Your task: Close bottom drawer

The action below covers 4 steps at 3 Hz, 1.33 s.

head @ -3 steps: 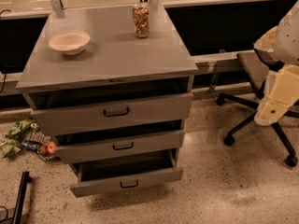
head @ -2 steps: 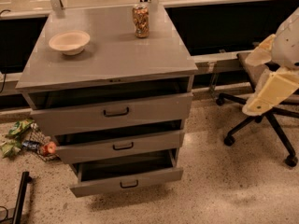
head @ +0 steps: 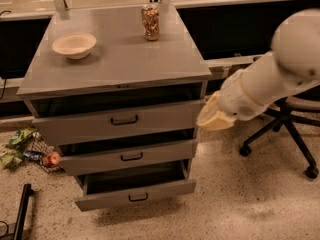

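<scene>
Grey bottom drawer (head: 107, 198) pulled out, open; gripper (head: 214, 119) by top drawer (head: 80, 127) R edge, grip state: can't tell.

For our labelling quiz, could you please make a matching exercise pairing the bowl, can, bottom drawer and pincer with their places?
1. bowl
2. can
3. bottom drawer
4. pincer

A. right of the cabinet, level with the top drawer
B. lowest, pulled open
C. cabinet top, left side
D. cabinet top, back centre

Pairs: 1-C, 2-D, 3-B, 4-A
</scene>
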Each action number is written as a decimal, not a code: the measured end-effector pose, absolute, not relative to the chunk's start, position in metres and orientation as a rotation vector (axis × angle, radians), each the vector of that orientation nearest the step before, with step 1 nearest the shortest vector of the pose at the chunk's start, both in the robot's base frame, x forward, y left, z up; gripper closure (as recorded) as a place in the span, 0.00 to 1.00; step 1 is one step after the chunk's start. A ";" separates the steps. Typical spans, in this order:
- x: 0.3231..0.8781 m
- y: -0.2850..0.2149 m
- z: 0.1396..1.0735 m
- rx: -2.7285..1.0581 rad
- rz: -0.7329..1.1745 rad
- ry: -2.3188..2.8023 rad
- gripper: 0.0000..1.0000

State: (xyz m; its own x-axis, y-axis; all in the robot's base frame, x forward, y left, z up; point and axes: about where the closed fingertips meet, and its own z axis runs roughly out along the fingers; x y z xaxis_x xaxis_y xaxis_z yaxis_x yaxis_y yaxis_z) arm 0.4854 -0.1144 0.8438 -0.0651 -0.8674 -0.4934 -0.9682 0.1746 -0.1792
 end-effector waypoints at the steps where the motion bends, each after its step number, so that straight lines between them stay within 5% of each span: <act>1: 0.521 -0.066 0.761 -1.778 0.343 1.859 0.96; 4: 0.528 -0.046 0.693 -1.624 0.490 1.851 1.00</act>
